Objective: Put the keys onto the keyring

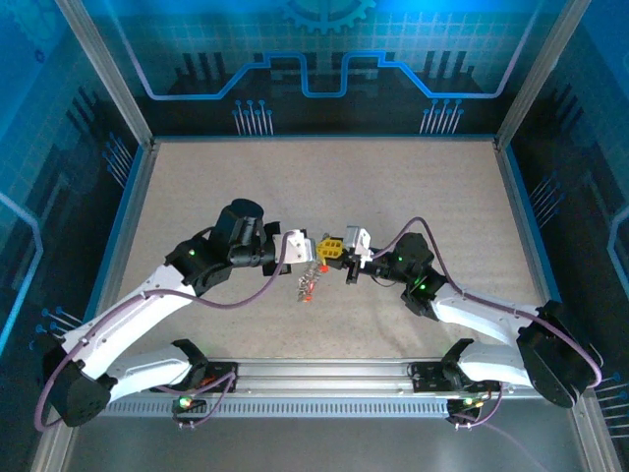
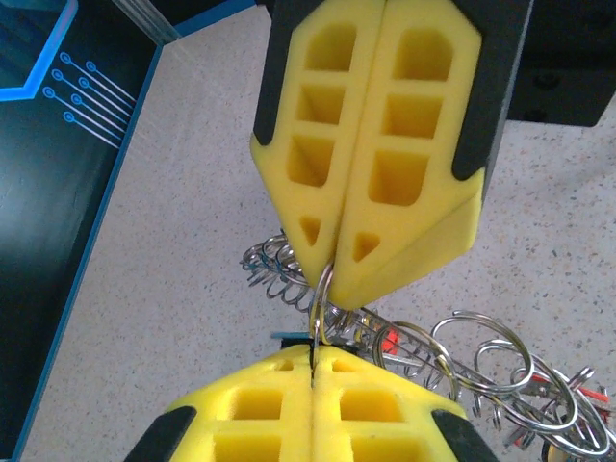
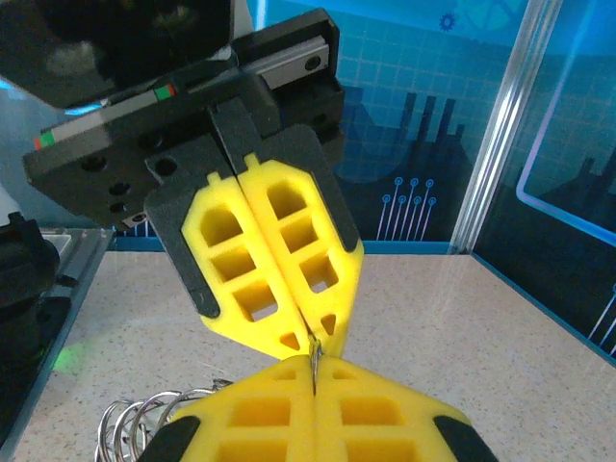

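**Top view:** We see the left gripper (image 1: 305,247) and the right gripper (image 1: 339,248) meeting tip to tip over the middle of the table (image 1: 197,187). At this size we cannot make out what is between them. Just below the meeting point is a small tangle of keys (image 1: 307,285) with red flecks. We cannot tell whether it hangs or lies on the table.

**Left wrist:** The detail lost from above is plain here. The left gripper (image 2: 313,371), cut off by the bottom edge, has its yellow fingers pressed tight on the thin keyring (image 2: 321,294). The keyring stands on edge and runs up into the tips of the right gripper (image 2: 339,255), which is clamped on it too. A chain of coiled rings (image 2: 476,351) with red tags (image 2: 390,339) trails to the right. Its far end is blurred and cropped by the corner, and we cannot pick out single keys.

**Right wrist:** This is the same pinch from the other side, with the right gripper (image 3: 315,377) below and the left gripper (image 3: 304,327) above. A sliver of keyring (image 3: 312,348) shows between the tips. The rings (image 3: 140,423) sit at lower left, half hidden behind a finger and cut by the frame.
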You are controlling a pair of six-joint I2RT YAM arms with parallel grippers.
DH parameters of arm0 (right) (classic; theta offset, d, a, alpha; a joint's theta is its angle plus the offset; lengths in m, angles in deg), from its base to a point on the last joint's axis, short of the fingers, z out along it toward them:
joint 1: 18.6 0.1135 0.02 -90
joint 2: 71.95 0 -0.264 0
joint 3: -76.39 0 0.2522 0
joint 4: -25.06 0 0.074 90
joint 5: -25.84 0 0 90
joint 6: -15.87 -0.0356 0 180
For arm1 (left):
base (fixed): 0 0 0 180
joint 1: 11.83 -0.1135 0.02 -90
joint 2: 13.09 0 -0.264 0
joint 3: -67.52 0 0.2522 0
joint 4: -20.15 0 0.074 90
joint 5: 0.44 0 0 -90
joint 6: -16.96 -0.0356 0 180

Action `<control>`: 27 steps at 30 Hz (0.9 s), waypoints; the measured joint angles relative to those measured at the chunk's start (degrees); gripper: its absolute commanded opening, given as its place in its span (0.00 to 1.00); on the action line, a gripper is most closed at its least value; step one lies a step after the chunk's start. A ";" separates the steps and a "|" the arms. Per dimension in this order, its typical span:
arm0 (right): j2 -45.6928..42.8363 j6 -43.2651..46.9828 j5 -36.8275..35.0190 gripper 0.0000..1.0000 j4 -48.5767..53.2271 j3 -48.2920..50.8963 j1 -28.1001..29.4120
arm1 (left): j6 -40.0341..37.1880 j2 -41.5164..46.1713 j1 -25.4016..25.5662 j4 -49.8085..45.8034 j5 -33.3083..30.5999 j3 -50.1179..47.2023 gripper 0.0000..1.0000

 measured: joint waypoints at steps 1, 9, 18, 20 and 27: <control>-0.02 -0.17 -0.20 0.00 -0.07 0.00 0.02 | -0.42 -0.17 0.00 0.02 -0.35 -0.04 0.00; -0.07 -0.20 -1.46 0.00 0.11 -0.04 -0.11 | -0.46 0.11 -0.76 2.67 -0.13 -2.14 0.00; -0.11 -2.97 -2.29 0.00 -1.42 -0.04 -0.31 | -0.44 -0.59 -0.24 4.11 1.53 -2.27 0.00; -0.11 -3.85 -3.23 0.00 -2.08 -0.04 -0.31 | -0.42 -1.18 0.09 4.94 1.53 -2.27 0.00; 1.03 -6.64 -6.10 0.00 -4.20 -0.04 -0.24 | -0.37 -2.99 1.27 7.98 0.13 -2.29 0.00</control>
